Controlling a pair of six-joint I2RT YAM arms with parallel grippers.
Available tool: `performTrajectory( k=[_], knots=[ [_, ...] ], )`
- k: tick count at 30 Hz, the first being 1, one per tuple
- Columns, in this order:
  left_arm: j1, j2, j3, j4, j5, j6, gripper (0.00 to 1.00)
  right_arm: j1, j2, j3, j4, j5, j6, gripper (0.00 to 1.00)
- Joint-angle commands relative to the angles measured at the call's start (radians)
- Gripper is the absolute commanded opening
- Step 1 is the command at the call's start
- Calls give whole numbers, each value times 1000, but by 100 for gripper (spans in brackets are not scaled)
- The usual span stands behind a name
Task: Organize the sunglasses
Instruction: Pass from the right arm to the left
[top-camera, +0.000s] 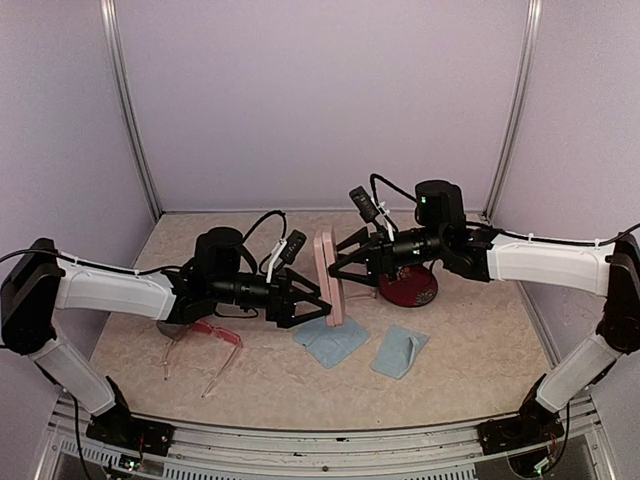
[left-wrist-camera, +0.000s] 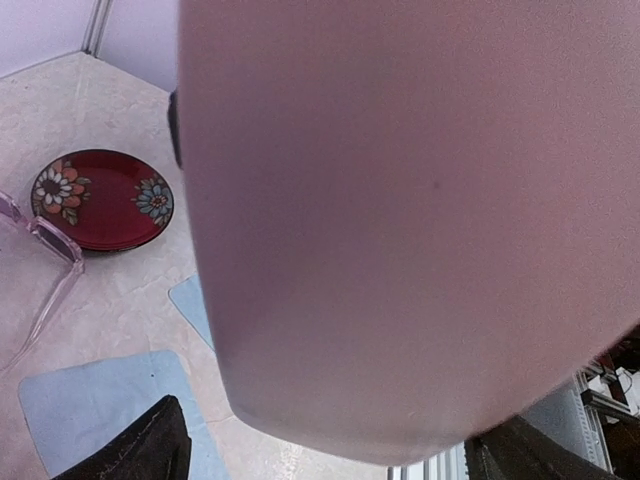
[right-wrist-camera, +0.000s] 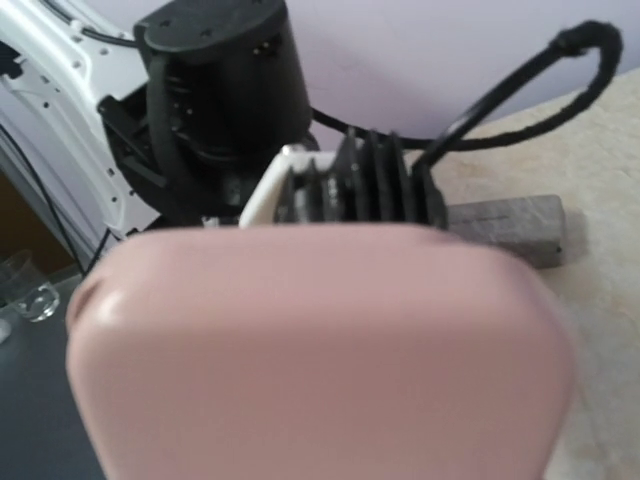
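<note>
Far left on the table, the red-pink sunglasses lie flat just under my left forearm, lenses toward the arm and their 2 slim arms trailing toward the near edge. In the right wrist view a grey case lies on the table beyond my left arm.

My left pincer reaches to the right, its 2 fingers spread wide on either side of the near end of the pink case and closing on it. In the left wrist view the case fills nearly everything between them. The case stands on edge, lifted between my 2 arms.

Below the case, 2 light-blue cloths lie side by side on the table, apart from each other.

In the left wrist view, the pale clear sunglasses lie on the table just beside the plate, apart from the red-pink pair.

My right pincer meets the far side of the case from the right. It is gripping.

Under my right wrist sits the red flowered plate.
</note>
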Motion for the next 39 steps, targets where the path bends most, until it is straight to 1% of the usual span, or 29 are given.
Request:
performTrajectory(
  k=[1,6,11,14,17,18,20,22,25,28,30,31,33,36,39],
  knots=[
    [-12,20,30,44,52,16,91,11,13,13,85,-62,23,26],
    [-17,27,24,65,80,5,86,12,20,10,92,-70,25,26],
    [-15,36,28,86,103,-14,77,16,34,14,90,-94,21,26],
    [-14,41,29,98,118,-26,68,16,36,11,84,-96,14,27],
    [-9,40,21,114,126,-42,54,16,32,9,61,-78,-5,30],
    [-5,37,16,123,126,-46,48,16,31,9,48,-67,-14,33],
    [0,32,7,136,125,-47,41,16,30,11,33,-53,-23,38],
    [3,28,2,141,115,-79,35,15,32,12,18,-38,-28,45],
    [7,22,-3,147,95,-94,26,16,34,13,8,-16,-29,60],
    [12,17,-8,158,70,-114,17,16,33,13,0,8,-27,71],
    [14,14,-10,160,51,-118,12,18,30,8,-4,33,-26,82],
    [14,14,-11,160,45,-119,10,21,28,5,-6,50,-25,85],
    [14,15,-11,162,38,-123,7,28,24,2,-11,76,-28,89],
    [14,21,-10,167,33,-131,6,44,24,-4,-13,96,-32,96],
    [14,27,-8,172,33,-136,5,58,27,-11,-7,112,-31,98]
  ],
)
